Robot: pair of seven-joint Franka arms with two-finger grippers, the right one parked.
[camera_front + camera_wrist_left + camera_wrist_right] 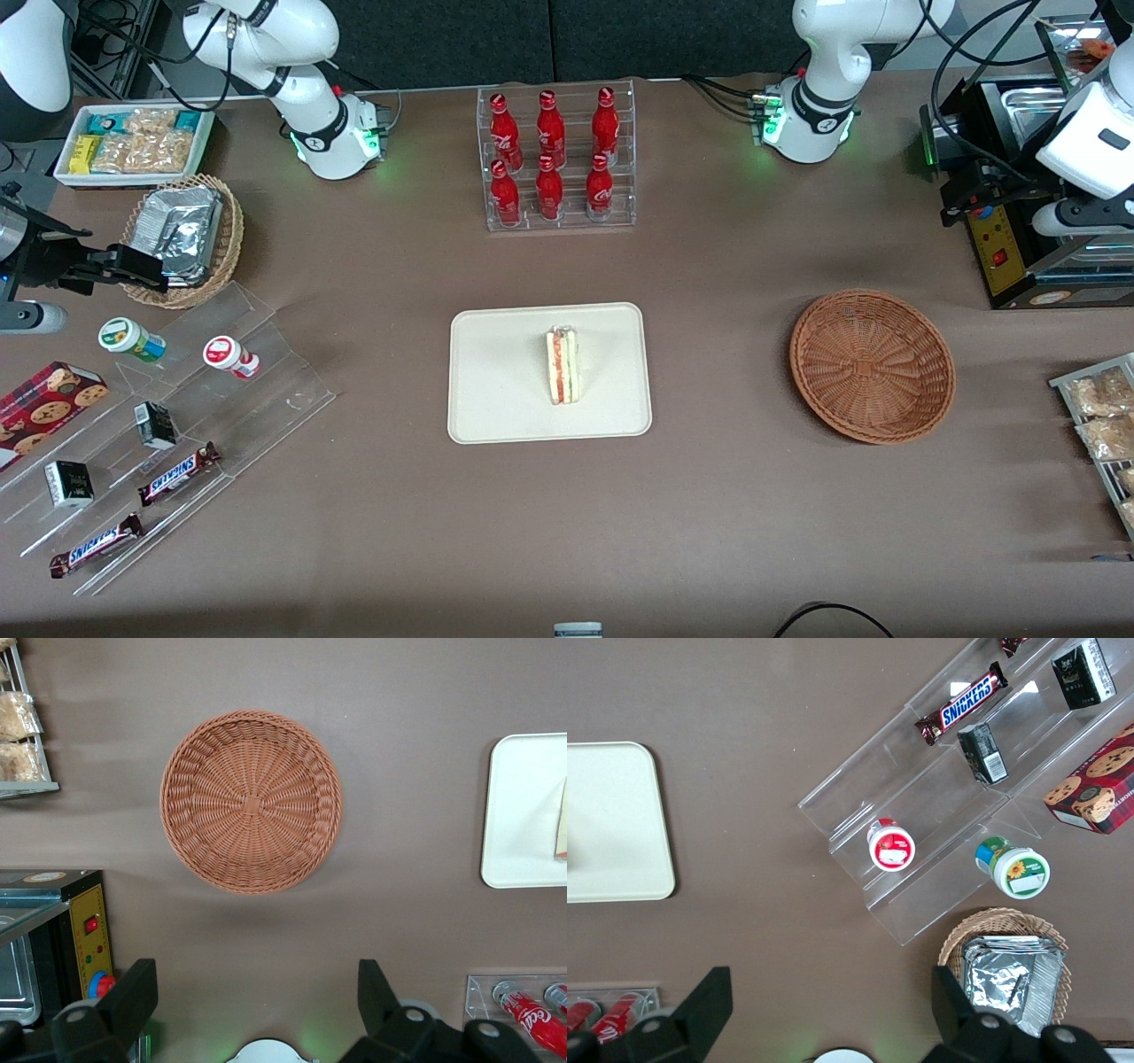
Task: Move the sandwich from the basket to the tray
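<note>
We see the sandwich (563,365) lying on the tray (496,381), close to the middle of it, with a little shift toward the working arm's end. Its long side runs from far to near. The red-orange and yellowish filling shows as a stripe between the pale bread. It touches only the tray surface.

The tray sits in the middle of the brown table (709,496). The basket (873,365) stands on the table beside the tray, toward the working arm's end and well apart from it. Basket and tray are about equally near to the front camera.

In the left wrist view the gripper (255,992) hangs above the table, and its two black fingers (133,992) are spread wide apart with nothing between them. The basket (251,802) is seen from above in this view, whole and round. One end of the tray (523,815) also shows there, with a thin slice of the sandwich (562,819) at the picture's edge.

A clear rack of red bottles (558,159) stands farther from the front camera than the tray. A black appliance (1019,239) with a red switch stands at the working arm's end, farther than the basket. Toward the parked arm's end we see a lighter wicker basket with a foil packet (182,235) and a clear stepped stand (177,443) with chocolate bars and small boxes.
</note>
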